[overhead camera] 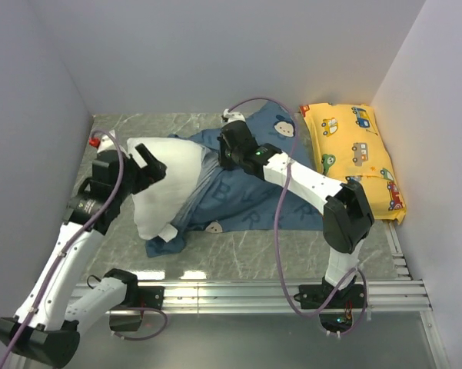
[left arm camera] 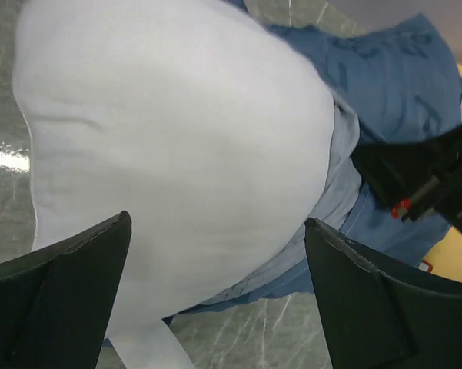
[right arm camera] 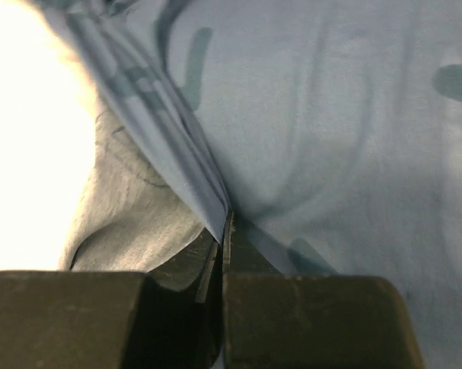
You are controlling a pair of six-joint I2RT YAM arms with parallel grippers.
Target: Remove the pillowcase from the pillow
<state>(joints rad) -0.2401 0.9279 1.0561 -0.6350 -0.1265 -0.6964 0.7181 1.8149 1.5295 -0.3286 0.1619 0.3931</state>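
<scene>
Marble-grey table (overhead camera: 238, 250) carries everything. The largest soft thing on it is the pillowcase (overhead camera: 246, 196), dusty blue with darker letters, spread flat around the middle and bunching into folds at its 9 o'clock edge. That case is the only container here, and it is nearly emptied. The white pillow (overhead camera: 165, 184) bulges out of its mouth toward 9 o'clock, and only the pillow's 3 o'clock end is tucked under the gathered blue cloth. A yellow car-print pillow (overhead camera: 353, 157) lies apart at 2 o'clock against the wall and has no part in this.

My left gripper (left arm camera: 217, 223) has its jaws spread wide, hovering above the pillow's plump bare end. The pads do not press into it. My right gripper (right arm camera: 223, 231) has its jaws pressed together, pinching a pleated ridge of the pillowcase beside the mouth.

I judge this to be the late pull-apart step. The next move calls for closing my left jaws on the pillow and drawing it toward 9 o'clock, while my right holds or drags the cloth toward 3 o'clock until the last end slips free.
</scene>
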